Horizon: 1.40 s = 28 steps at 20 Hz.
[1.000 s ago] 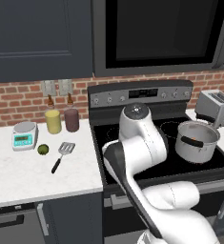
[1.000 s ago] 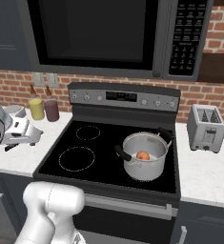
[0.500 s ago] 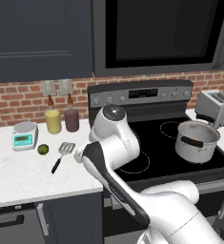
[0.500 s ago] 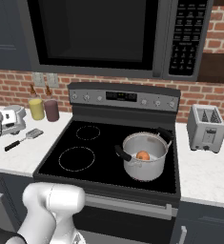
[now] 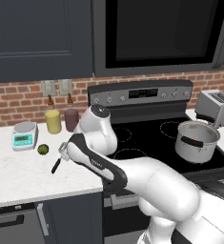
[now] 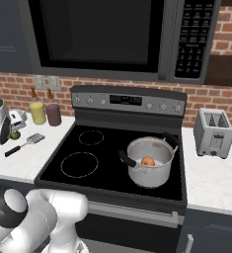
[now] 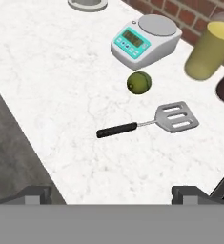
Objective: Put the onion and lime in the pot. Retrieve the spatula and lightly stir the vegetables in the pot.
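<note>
Swinging away from the stove, the arm has crossed from above the burners to the white counter (image 5: 18,176) on its left, and its hand now hangs over the things lying there.

From where I stand, the biggest piece in play is the pot (image 6: 150,161), parked on the front right burner with its dark handle toward the middle of the stove. The right base view looks down into it and shows the onion (image 6: 147,161) already on the bottom; from the left base view only the pot's (image 5: 196,141) side and rim are clear.

On the counter the spatula (image 7: 149,123) lies flat, slotted head toward the yellow cup (image 7: 210,50), black handle pointing away from it. It sits apart from everything, so I'd judge it easy to grasp by the handle later.

The lime (image 7: 139,83) rests between the spatula and the small kitchen scale (image 7: 145,40), just beside both, touching neither. It is not yet in the pot, so I take it as the likely target.

The gripper (image 7: 111,193) hovers with its fingers spread wide and nothing between them; the hand view gives that, while the base views hide the fingers behind the arm.
</note>
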Tool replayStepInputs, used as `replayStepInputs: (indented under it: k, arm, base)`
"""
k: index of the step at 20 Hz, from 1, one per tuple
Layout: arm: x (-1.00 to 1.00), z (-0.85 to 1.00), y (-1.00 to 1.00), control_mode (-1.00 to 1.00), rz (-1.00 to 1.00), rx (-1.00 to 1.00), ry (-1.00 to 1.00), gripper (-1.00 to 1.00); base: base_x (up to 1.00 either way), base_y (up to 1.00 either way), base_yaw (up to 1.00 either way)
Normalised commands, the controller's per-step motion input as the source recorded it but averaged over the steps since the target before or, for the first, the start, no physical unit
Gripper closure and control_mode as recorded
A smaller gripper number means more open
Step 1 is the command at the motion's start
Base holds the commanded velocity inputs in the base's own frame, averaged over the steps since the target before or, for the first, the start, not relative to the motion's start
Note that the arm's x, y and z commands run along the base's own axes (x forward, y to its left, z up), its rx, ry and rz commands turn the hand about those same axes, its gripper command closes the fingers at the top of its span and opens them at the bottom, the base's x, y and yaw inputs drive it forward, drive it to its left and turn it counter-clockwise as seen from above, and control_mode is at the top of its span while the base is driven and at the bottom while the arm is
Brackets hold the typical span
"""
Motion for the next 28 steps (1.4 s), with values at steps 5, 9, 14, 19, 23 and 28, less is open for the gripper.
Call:
replayStepInputs:
  k: [5,9,14,19,23,28]
  arm:
    - [0.35,-0.11,0.6,-1.0,0.0,0.0,0.0,-1.0]
    - [0.35,-0.12,0.32,-1.0,-0.03,0.0,0.01,-1.0]
    - [0.43,-0.27,0.27,-1.0,-0.01,-0.01,0.03,-1.0]
    - [0.35,-0.25,0.21,-1.0,0.0,0.0,0.02,-1.0]
    - [0.24,-0.1,0.15,-1.0,0.0,0.0,0.0,-1.0]
    - [0.3,-0.13,0.15,-1.0,0.0,-0.01,0.0,-1.0]
  base:
    - [0.0,0.0,0.0]
    - [0.0,0.0,0.0]
    - [0.0,0.0,0.0]
    - [0.0,0.0,0.0]
    - [0.0,0.0,0.0]
    - [0.0,0.0,0.0]
